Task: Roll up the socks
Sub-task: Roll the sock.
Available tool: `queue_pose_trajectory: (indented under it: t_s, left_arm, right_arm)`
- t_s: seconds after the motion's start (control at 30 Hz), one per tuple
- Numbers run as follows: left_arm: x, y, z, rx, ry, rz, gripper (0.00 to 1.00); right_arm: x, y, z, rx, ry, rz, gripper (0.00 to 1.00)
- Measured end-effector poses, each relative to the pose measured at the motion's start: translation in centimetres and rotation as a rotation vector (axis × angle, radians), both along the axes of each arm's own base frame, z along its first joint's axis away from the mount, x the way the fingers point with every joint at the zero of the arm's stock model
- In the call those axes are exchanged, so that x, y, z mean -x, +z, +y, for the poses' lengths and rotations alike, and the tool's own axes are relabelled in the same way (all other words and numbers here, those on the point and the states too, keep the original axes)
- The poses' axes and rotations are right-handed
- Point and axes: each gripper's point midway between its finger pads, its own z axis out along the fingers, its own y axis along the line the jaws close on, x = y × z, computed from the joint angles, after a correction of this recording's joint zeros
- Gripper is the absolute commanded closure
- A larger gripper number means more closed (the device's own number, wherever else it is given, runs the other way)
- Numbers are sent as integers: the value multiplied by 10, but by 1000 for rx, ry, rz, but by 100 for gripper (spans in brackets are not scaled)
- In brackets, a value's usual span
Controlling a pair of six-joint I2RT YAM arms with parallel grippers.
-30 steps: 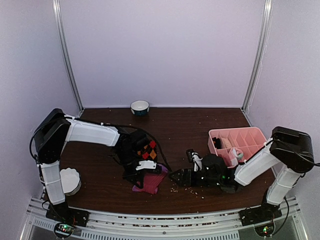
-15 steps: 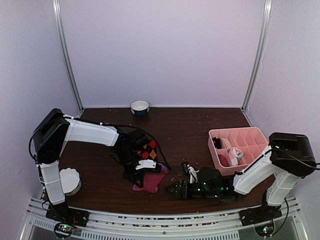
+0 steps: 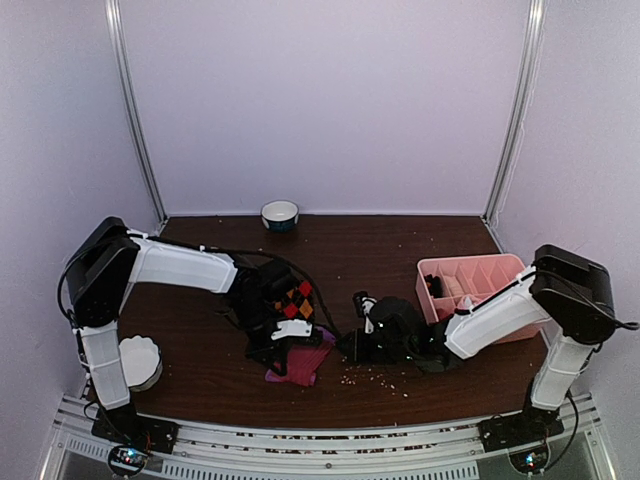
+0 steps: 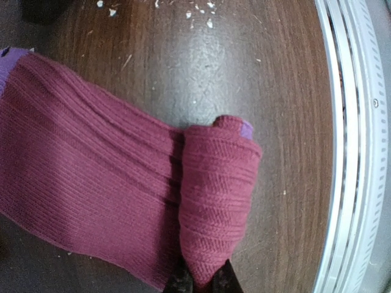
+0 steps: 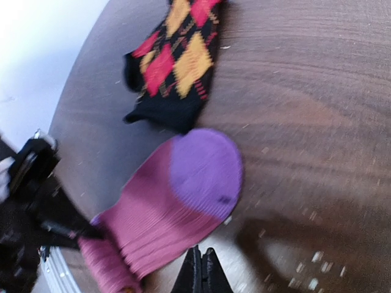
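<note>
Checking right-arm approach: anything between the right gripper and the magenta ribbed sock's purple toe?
Nothing visible: only brown table surface separates the shut right gripper from the purple toe of the magenta ribbed fabric sock. The black argyle sock lies beyond, off that path.

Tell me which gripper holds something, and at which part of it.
The left gripper pinches the magenta sock at its rolled end; the right gripper is shut and holds nothing.

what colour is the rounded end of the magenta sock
Purple: the magenta sock has a solid purple rounded end, clearest in the right wrist view.
</note>
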Motion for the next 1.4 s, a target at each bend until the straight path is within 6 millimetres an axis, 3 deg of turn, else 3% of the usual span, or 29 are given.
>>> queue_pose_trajectory:
  t_s: [0.17, 0.47, 0.67, 0.87, 1.0, 1.17, 1.23, 1.37, 1.4]
  left_arm:
    - [0, 0, 0, -1, 14, 6, 100]
    - [-1, -1, -4, -22, 62, 44, 100]
    - [0, -1, -7, -35, 124, 83, 100]
    - [-1, -5, -13, -58, 179, 137, 100]
    - [-5, -7, -24, -65, 207, 204, 100]
    - [-7, -7, -29, -73, 228, 269, 100]
    - [-8, -8, -29, -76, 241, 308, 100]
    - [-9, -9, -28, -79, 267, 383, 100]
    - [-9, -9, -28, -80, 272, 396, 100]
  right_arm:
    - [-19, -21, 9, 1, 23, 44, 100]
    - [-23, -21, 29, -51, 92, 59, 100]
    - [-40, -20, 43, -78, 123, 59, 100]
    - [-53, -20, 35, -92, 126, 38, 100]
    - [-50, -18, 7, -58, 121, 0, 81]
    - [-38, 2, -21, -28, 137, -116, 61]
    - [-27, 7, -34, -16, 143, -172, 54]
    - [13, -5, -48, 73, 228, -263, 45]
    - [25, -8, -47, 92, 266, -287, 37]
